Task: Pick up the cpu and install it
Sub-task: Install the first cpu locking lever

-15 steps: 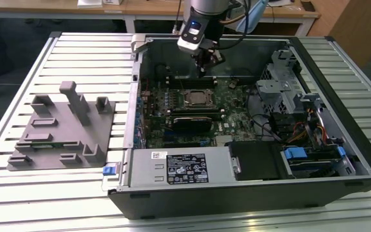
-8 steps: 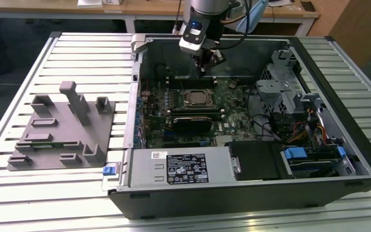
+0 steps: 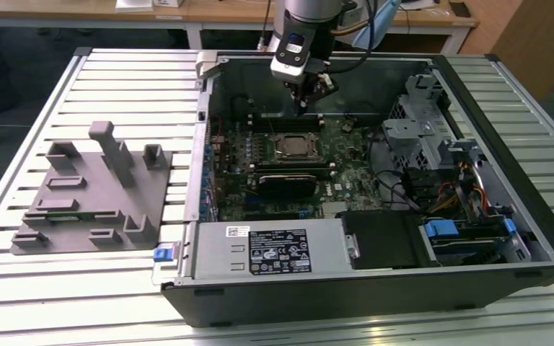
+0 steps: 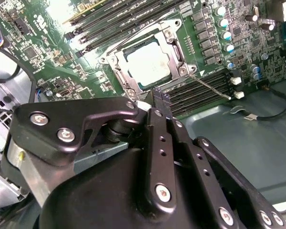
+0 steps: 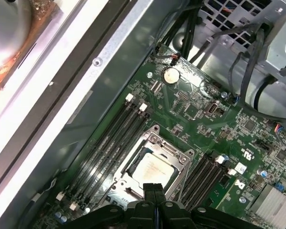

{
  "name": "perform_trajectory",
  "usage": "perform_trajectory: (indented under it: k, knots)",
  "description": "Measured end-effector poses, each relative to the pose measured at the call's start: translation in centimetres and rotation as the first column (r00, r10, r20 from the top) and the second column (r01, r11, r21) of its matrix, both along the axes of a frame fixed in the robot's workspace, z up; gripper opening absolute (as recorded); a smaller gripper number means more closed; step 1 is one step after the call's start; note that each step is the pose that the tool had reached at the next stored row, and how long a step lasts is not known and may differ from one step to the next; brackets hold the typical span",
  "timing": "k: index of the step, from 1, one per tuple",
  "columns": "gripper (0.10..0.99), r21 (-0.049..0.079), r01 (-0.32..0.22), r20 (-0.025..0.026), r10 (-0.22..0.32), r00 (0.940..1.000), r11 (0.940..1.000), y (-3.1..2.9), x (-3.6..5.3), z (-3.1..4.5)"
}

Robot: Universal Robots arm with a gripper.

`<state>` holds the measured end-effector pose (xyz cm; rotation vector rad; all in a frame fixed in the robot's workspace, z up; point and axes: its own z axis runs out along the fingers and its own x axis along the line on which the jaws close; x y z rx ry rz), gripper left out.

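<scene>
The cpu, a small thin square chip with a pale silvery-white metal top, already lies flat inside the dark square metal-framed socket on the green motherboard, between two banks of black memory slots. Both wrist views show it seated there, with the socket's frame around its rim.

The black gripper hangs in the air above the board inside the open black computer case, which stands on the slatted metal worktop. Its jaws are pressed together with nothing between them. In both wrist views the closed tips point down toward the near edge of the socket, so the chip lies just beyond and below them (being square, it has no long axis to line up with).

Whether the socket's retention lever is latched is hard to say; a thin wire bar appears to stand loose beside the frame.

The white label on the grey box carries print, too small to read here.
</scene>
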<state>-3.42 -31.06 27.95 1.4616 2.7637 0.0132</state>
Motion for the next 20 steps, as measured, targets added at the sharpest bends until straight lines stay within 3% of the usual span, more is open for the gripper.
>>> perform_trajectory:
  k: [10,20]
  knots:
    - [0.106,0.0,-0.062,0.0,0.062,0.9981,0.9981,0.0,0.0,0.0]
    - [0.106,0.0,-0.126,0.0,0.126,0.992,0.992,0.0,0.0,0.0]
